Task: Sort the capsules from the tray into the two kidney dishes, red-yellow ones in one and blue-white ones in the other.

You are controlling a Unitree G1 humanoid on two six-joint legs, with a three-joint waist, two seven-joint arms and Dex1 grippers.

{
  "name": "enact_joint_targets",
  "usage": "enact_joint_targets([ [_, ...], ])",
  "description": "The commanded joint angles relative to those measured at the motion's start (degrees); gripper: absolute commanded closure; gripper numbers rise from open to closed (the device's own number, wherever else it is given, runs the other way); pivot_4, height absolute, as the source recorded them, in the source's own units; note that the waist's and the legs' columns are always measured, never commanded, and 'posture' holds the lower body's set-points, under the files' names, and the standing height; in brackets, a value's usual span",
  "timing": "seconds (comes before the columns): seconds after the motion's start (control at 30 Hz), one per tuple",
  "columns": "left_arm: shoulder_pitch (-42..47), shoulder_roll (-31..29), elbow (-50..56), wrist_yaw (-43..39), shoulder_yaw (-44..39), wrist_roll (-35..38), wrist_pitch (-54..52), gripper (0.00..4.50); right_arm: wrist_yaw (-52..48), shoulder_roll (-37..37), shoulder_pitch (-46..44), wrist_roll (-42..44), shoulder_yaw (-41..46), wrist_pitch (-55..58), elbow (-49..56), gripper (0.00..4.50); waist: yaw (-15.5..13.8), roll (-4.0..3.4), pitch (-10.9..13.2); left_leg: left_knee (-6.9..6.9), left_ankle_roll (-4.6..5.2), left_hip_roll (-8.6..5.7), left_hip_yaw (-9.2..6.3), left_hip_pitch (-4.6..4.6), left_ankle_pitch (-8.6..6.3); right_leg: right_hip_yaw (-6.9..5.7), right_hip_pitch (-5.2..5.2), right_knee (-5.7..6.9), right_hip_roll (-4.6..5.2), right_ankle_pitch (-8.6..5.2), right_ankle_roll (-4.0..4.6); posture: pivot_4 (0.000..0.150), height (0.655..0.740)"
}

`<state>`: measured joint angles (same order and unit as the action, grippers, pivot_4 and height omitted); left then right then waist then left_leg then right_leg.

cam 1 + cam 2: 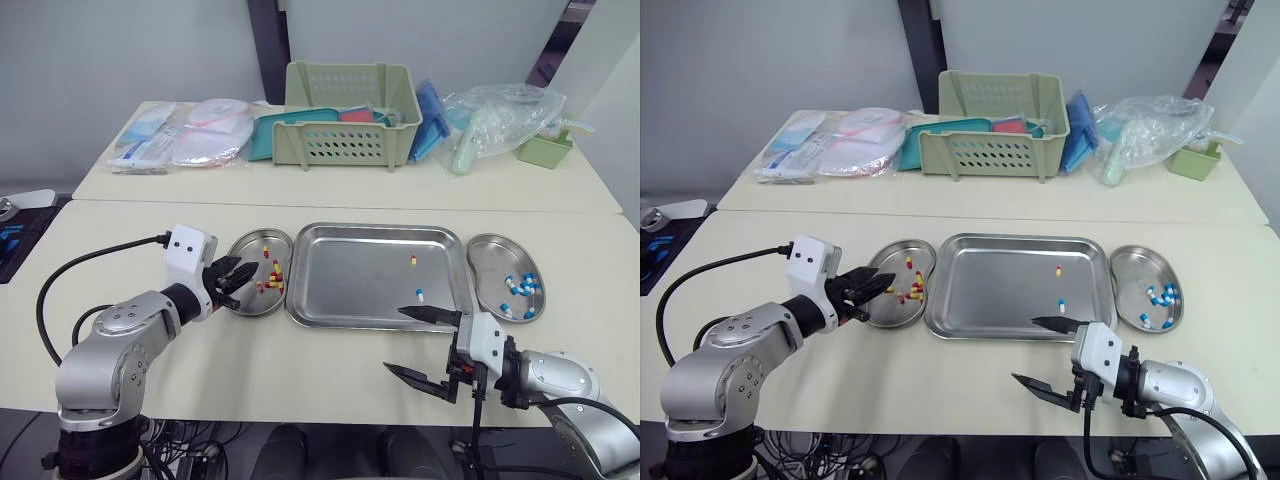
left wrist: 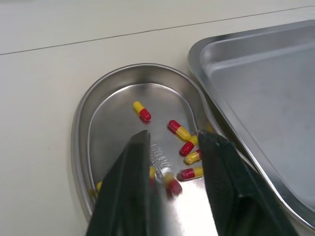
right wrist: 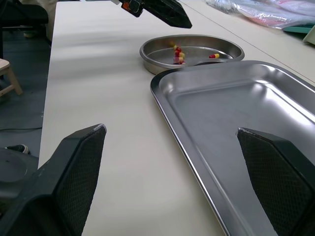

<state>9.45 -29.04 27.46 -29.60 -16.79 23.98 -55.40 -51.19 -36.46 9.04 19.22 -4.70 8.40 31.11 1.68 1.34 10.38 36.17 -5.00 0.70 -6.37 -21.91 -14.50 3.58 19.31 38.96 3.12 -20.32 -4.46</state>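
Both head eyes look down across the counter (image 1: 300, 370); wrist cameras sit close, sharing the left kidney dish (image 2: 81, 123).

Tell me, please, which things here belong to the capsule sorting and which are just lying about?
Belong to the job: tray, left dish, red-yellow capsules, right dish, blue-white capsules, stray red-yellow capsule, stray blue-white capsule.

Lying about: green basket, plastic bag, small green box, wrapped packets.
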Motion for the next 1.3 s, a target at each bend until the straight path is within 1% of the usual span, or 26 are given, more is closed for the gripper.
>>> enact_joint_targets([
  [0.03,-0.6,-1.4,1.5,-0.7,-1.9,1.6,2.4,1.65,0.4,0.2,-0.5,1.1,0.1,0.2,2.0,0.0,0.0,0.0,0.0,0.0,0.0,0.0,0.0,0.0,0.0,0.0,0.0,0.0,0.0,0.0,0.0,0.15,0.74],
  [0.3,-2.5,-3.6,-0.2,-2.7,-3.5,2.9,7.1,1.65,1.2,0.9,-0.4,0.5,-0.1,0.3,2.0,0.0,0.0,0.0,0.0,-0.01,0.0,0.0,0.0,0.01,0.0,0.01,0.01,0.0,0.0,0.0,0.0,0.15,0.74],
  [0.5,-5.3,-4.6,-2.1,-6.7,-9.3,5.7,14.8,1.65,2.4,0.5,0.4,1.1,2.6,0.2,2.6,0.0,0.0,0.0,0.0,-0.02,0.0,0.01,0.01,0.0,0.0,0.01,0.02,0.0,0.0,0.0,0.0,0.15,0.74],
  [0.57,-7.6,-5.8,-4.5,-7.8,-13.1,5.0,18.2,1.65,2.8,-0.1,1.5,2.6,5.5,1.2,3.0,0.0,0.0,-0.01,0.0,-0.02,0.0,0.01,0.02,0.0,0.0,0.01,0.02,0.0,0.0,0.0,0.01,0.15,0.74],
  [0.67,-11.3,-7.8,-10.9,-8.9,-18.6,3.2,24.3,1.65,3.1,-1.9,3.6,5.7,12.7,3.3,2.4,0.0,0.2,-0.01,0.0,-0.06,0.01,0.01,0.05,0.02,0.0,0.04,0.04,-0.01,0.0,0.0,0.01,0.15,0.74],
  [0.77,-15.0,-8.9,-14.2,-10.5,-20.7,2.7,27.9,1.65,1.5,-4.1,5.9,6.8,18.1,3.4,0.6,0.0,0.1,-0.01,0.0,-0.07,0.01,0.01,0.07,0.02,-0.01,0.05,0.03,-0.02,0.01,-0.01,0.01,0.15,0.74],
  [0.87,-19.1,-9.2,-16.8,-12.0,-22.6,1.9,31.6,1.1,0.3,-6.0,7.9,8.2,24.8,3.8,-2.4,0.0,0.0,0.0,0.0,-0.06,0.01,0.01,0.06,0.02,-0.01,0.03,0.01,-0.03,0.01,-0.01,0.01,0.15,0.74],
  [0.97,-23.6,-9.4,-19.5,-14.1,-24.3,1.5,35.2,0.2,-2.3,-8.4,10.9,8.0,32.0,2.8,-7.4,0.0,-0.1,0.05,0.0,-0.06,0.02,0.0,0.09,0.0,-0.01,0.04,0.01,-0.05,0.03,-0.01,0.01,0.15,0.74],
  [1.0,-24.6,-9.4,-20.0,-14.5,-24.4,1.4,36.0,0.02,-3.1,-8.8,11.6,7.8,33.2,2.4,-8.5,0.0,-0.1,0.05,0.0,-0.07,0.02,0.0,0.12,0.02,-0.01,0.07,0.0,-0.05,0.03,-0.01,0.01,0.15,0.74],
  [1.17,-29.1,-9.6,-26.5,-17.4,-24.2,-1.0,43.6,0.02,-5.1,-10.3,14.6,6.1,39.2,0.9,-17.8,0.0,0.1,0.05,0.0,-0.1,0.02,0.01,0.15,0.06,-0.01,0.08,0.0,-0.05,0.02,-0.01,0.02,0.15,0.74],
  [1.3,-30.0,-9.0,-28.8,-17.2,-24.1,-1.3,46.5,0.02,-4.9,-10.4,14.6,6.2,41.1,1.2,-20.5,0.0,0.1,0.05,0.0,-0.11,0.02,0.02,0.15,0.06,-0.02,0.08,0.0,-0.05,0.02,-0.01,0.02,0.15,0.74],
])
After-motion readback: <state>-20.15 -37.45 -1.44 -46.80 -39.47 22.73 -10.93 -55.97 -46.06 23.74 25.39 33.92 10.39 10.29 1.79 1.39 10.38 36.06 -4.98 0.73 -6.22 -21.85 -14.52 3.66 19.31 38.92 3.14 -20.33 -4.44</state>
